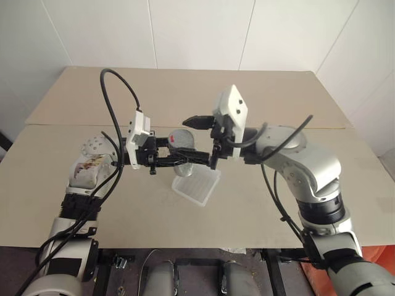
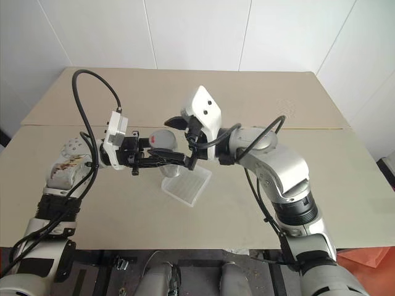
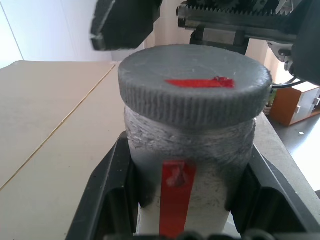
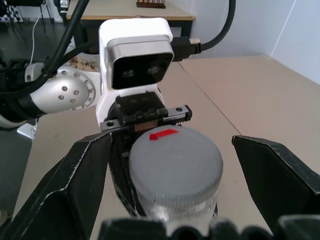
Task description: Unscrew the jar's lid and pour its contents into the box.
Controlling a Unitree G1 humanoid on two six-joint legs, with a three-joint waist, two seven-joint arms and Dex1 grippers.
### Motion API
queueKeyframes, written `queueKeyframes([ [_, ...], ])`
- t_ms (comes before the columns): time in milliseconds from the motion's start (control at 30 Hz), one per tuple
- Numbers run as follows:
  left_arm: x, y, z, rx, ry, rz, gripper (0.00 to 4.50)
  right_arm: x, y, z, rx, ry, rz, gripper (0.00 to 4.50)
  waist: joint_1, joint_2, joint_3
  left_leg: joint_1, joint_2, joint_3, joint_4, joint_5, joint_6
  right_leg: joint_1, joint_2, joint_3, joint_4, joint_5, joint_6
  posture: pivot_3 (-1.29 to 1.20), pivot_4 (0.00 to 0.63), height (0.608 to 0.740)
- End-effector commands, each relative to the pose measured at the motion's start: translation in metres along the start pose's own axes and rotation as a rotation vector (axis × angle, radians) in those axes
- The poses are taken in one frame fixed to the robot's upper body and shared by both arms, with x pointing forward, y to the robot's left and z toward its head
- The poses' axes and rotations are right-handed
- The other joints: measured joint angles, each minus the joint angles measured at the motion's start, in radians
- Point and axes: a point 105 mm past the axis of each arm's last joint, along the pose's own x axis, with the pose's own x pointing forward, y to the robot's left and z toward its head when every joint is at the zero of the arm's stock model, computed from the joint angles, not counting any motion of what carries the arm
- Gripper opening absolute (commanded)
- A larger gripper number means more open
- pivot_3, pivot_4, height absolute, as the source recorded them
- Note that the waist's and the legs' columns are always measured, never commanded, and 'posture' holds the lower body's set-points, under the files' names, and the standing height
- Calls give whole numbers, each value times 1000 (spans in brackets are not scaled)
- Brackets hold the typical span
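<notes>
One jar (image 3: 190,165), one lid (image 3: 192,85) and one box (image 1: 196,185) are in play. The jar is held in the air above the middle of the tabletop (image 1: 55,185), upright with the lid on top. The left gripper (image 1: 179,157) has its fingers (image 3: 107,190) clamped tight on the jar's body, one on each side. The lid is grey with a ribbed edge and a red strip on top; a second red strip runs down the jar's wall. No writing can be read. The right gripper (image 4: 187,165) faces the lid with its fingers (image 4: 75,180) spread wide to either side of it, not touching it. The whitish ribbed box lies on the tabletop just beneath the jar, near the front edge.
</notes>
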Motion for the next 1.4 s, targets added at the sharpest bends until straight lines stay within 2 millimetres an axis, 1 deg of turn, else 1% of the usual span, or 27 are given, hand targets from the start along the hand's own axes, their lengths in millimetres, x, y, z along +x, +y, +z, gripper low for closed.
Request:
queueKeyframes([
  [33, 2, 0, 19, 67, -26, -22, 1939, 2, -2, 12, -21, -30, -9, 4111, 0, 0, 0, 0, 0, 0, 0, 0, 0, 0, 0, 0, 0, 0, 0, 0, 150, 740],
  [67, 2, 0, 19, 69, -26, -24, 1939, 2, -2, 12, -17, -32, -7, 3908, 0, 0, 0, 0, 0, 0, 0, 0, 0, 0, 0, 0, 0, 0, 0, 0, 150, 740],
  [167, 2, 0, 22, 76, -30, -25, 1939, 2, -3, 11, -10, -33, 6, 2908, -1, 0, 0, 0, 0, 0, 0, 0, 0, 0, 0, 0, 0, 0, 0, 0, 150, 740],
  [200, 1, 0, 25, 79, -36, -25, 1939, 3, -4, 10, -7, -33, 11, 2758, -2, 0, 0, 0, 0, 0, 0, 0, 0, 0, 0, 0, 0, 0, 0, 0, 150, 740],
  [300, 0, 0, 32, 83, -50, -40, 1939, 4, -5, 13, -10, -54, 42, 2757, -3, 0, 0, 0, 0, 0, 0, 0, 0, 0, 0, 0, 0, 0, 0, 0, 150, 740],
  [367, -3, -3, 36, 82, -56, -73, 1939, 4, -3, 20, -37, -97, 124, 2757, -5, 0, 0, 0, 0, 0, 0, 0, 0, 0, 0, 0, 0, 0, 0, 0, 150, 740],
  [467, -7, -15, 42, 75, -61, -181, 1939, 1, 0, 29, -73, -168, 336, 2757, -7, 0, 0, 0, 0, 0, 0, 0, 0, 0, 0, 0, 0, 0, 0, 0, 150, 740],
  [600, -9, -37, 49, 58, -47, -349, 1939, -6, 7, 28, -183, -191, 672, 2757, -10, 1, 1, 0, 0, 0, -1, 0, 0, 0, 1, 0, -1, 0, 0, 0, 150, 740],
  [633, -9, -41, 49, 58, -35, -375, 1939, -6, 8, 28, -198, -192, 729, 2757, -11, 1, 1, 0, 0, 0, 0, 0, 0, 0, 1, 0, -1, 0, 0, 0, 150, 740],
  [700, -9, -43, 49, 62, -18, -391, 1939, -2, 5, 27, -221, -180, 764, 2757, -11, 1, 1, 0, 1, -1, -1, 0, 0, 0, 1, 0, 0, 0, 0, 0, 150, 740],
  [767, -9, -42, 49, 66, -18, -383, 1939, 7, -2, 23, -246, -156, 723, 2757, -11, 1, 1, 1, 1, -1, -1, 0, 0, 0, 1, 0, 0, 0, 0, 0, 150, 740],
  [833, -9, -40, 49, 70, -23, -367, 1939, 17, -15, 21, -235, -145, 607, 3480, -10, 1, 1, 1, 1, 0, -1, 0, -1, -1, 1, 0, 1, 0, 0, 0, 150, 740],
  [867, -9, -38, 48, 67, -25, -355, 1939, 19, -20, 20, -226, -146, 556, 3703, -10, 1, 1, 1, 1, 0, -1, 0, -1, -1, 1, 0, 1, 0, 0, 0, 150, 740],
  [933, -11, -33, 46, 66, -27, -309, 1939, 15, -29, 21, -220, -165, 459, 4330, -6, 1, 1, 0, 1, 0, -1, 0, -1, -1, 1, 0, 1, 0, 0, 0, 150, 740],
  [967, -12, -29, 44, 70, -27, -281, 1939, 10, -32, 21, -220, -175, 417, 4447, -3, 1, 1, 0, 1, -1, -1, 0, -1, -1, 1, 0, 1, 0, 0, 0, 150, 740],
  [1067, -15, -18, 44, 82, -47, -200, 1939, -9, -33, 25, -212, -204, 305, 4447, 7, 1, 1, -1, 0, -1, -1, 0, -1, 0, 0, -1, 2, 0, 0, 0, 150, 740],
  [1167, -15, -10, 46, 78, -76, -140, 1939, -19, -25, 30, -208, -227, 196, 4447, 11, 1, 1, -4, 0, 0, 0, 0, -1, -1, 0, -1, 3, 0, 0, 0, 150, 740],
  [1267, -13, -5, 40, 74, -76, -108, 1939, -15, -13, 36, -192, -232, 129, 4447, 4, 1, 1, -5, 0, 0, 0, 1, -2, -5, 0, -1, 2, 0, 0, 0, 150, 740],
  [1400, -6, -1, 35, 64, -78, -98, 1939, 3, -4, 38, -175, -200, 62, 4447, -9, 1, 1, -4, 0, 2, 0, 2, -3, -6, 1, -1, 3, 1, 0, 0, 150, 740],
])
